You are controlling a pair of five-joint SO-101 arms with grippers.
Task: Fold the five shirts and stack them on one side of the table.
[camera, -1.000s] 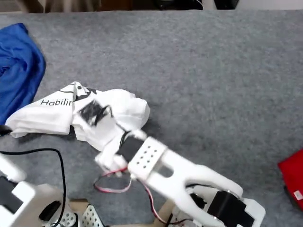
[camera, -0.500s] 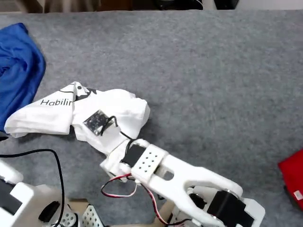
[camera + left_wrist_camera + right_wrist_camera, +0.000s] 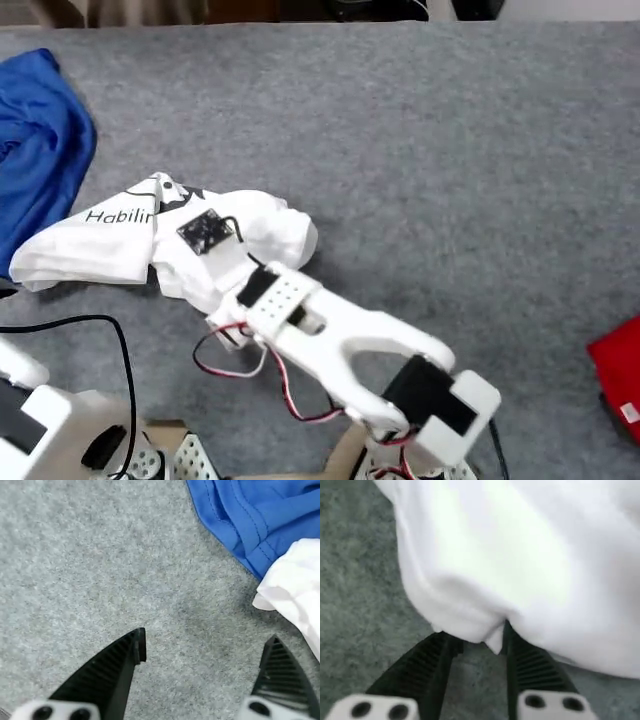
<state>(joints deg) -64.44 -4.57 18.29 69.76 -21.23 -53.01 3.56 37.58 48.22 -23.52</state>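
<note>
At the far left of the grey desk [image 3: 450, 150] a blue shirt [image 3: 40, 140] lies crumpled and runs off the edge of the high view. The left gripper [image 3: 207, 636] hangs over bare desk just beside it, its jaws spread wide with nothing between them. In its wrist view the blue hem and a white corner of cloth lie beyond the jaw tips, apart from them. The left arm's white base [image 3: 45, 430] sits at the near left corner, with a black cable [image 3: 100, 321] curving over the desk in front of it.

Just to the right of the blue shirt lies the white shirt [image 3: 130, 245], bunched and half folded, with dark print on its top. One end touches the blue cloth.

The right arm [image 3: 340, 340] stretches from the near edge of the desk slantwise to the white shirt's near side, red and white wires looping under it. The right gripper [image 3: 477, 632] is at that shirt's hem. Its jaws are narrowly apart, and a small fold of the hem dips between the tips.

Well apart from all this, at the right edge of the desk, lies a red shirt [image 3: 620, 375], partly out of view.
</note>
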